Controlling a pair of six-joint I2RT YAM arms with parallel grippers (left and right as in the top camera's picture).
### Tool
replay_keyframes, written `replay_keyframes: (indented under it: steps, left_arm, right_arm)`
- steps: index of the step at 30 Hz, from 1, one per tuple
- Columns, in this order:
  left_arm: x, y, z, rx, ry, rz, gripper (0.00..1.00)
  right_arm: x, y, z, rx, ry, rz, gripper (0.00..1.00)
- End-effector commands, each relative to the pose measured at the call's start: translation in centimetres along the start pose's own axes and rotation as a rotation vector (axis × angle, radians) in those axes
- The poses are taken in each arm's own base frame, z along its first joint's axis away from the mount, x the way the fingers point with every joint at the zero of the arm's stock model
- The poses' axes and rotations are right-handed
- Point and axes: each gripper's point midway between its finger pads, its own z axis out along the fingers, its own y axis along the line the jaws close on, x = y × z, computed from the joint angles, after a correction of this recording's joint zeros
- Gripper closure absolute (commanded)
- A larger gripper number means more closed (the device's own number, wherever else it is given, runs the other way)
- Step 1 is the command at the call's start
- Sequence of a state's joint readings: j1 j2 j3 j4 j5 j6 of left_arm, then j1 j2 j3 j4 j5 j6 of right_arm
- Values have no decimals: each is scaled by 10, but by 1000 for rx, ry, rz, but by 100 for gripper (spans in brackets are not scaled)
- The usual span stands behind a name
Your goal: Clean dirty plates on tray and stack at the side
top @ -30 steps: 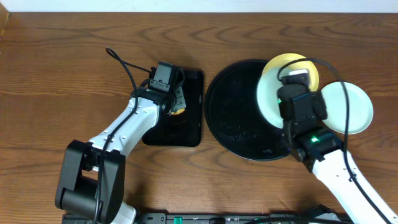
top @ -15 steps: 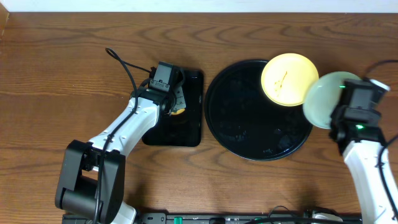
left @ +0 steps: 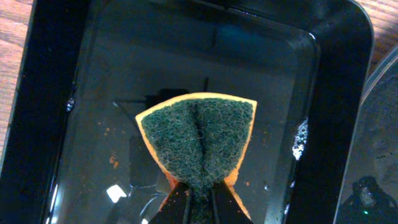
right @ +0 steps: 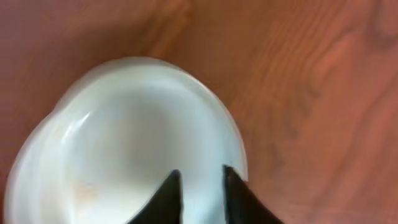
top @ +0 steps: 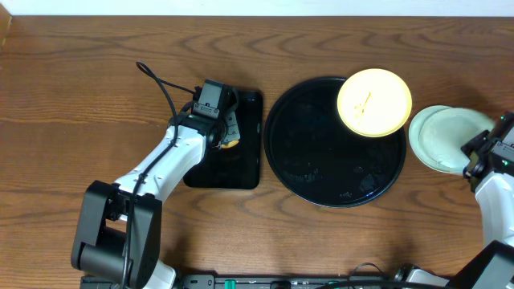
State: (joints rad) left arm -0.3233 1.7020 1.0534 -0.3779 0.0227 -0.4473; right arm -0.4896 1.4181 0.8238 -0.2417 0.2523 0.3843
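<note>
Right now my left end effector (left: 199, 202) is clenched on the folded sponge (left: 198, 140), which hangs over the wet small tray (left: 37, 93) in the middle of the table (top: 80, 80). My right end effector (right: 199, 193) sits low over the two pale blue plates (top: 446, 138) by the right edge, its fingers parted with nothing between them.

The plates lie one on the other, a little off-centre. The yellow plate (top: 373, 102) rests on the far right part of the round tray (top: 313, 160), reaching over its rim, with a reddish smear on it.

I see three risks. My right fingertips are close to the top plate's rim and could drag it off the stack. The yellow plate may rock or slide when I scrub it. An uneven stack could also let the top plate slip toward the table's edge.
</note>
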Motion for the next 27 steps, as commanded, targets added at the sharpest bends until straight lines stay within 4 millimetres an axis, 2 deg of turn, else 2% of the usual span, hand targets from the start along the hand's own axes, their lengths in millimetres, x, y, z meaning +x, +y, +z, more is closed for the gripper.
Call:
replay_keyframes:
  steps: [1,4,5,8,14,20,24,27]
  left_arm:
    - [2,7,3,-22,2,4,92]
    - [2,7,3,-22,2,4,92]
    - [2,7,3,-22,2,4,92]
    - [2,7,3,-22,2,4,92]
    - [2,7,3,-22,2,4,92]
    - [2,7,3,-22,2,4,92]
    - [2,7,3,-22,2,4,92]
    - [2,7,3,-22,2,4,92]
  right_arm:
    - [-4,38,-6,-217,21,-49,61]
    - [6,81,-21,-466,59,-153,61]
    - [14,99,-30,-558,75,-207,58]
    - [31,121,-43,-650,102,-301,52]
    - [59,142,-36,-660,157,-355,53]
    - [86,157,-6,-652,225,-329,55]
    - [103,166,11,-671,269,-298,64]
    - [114,166,20,-662,303,-283,75]
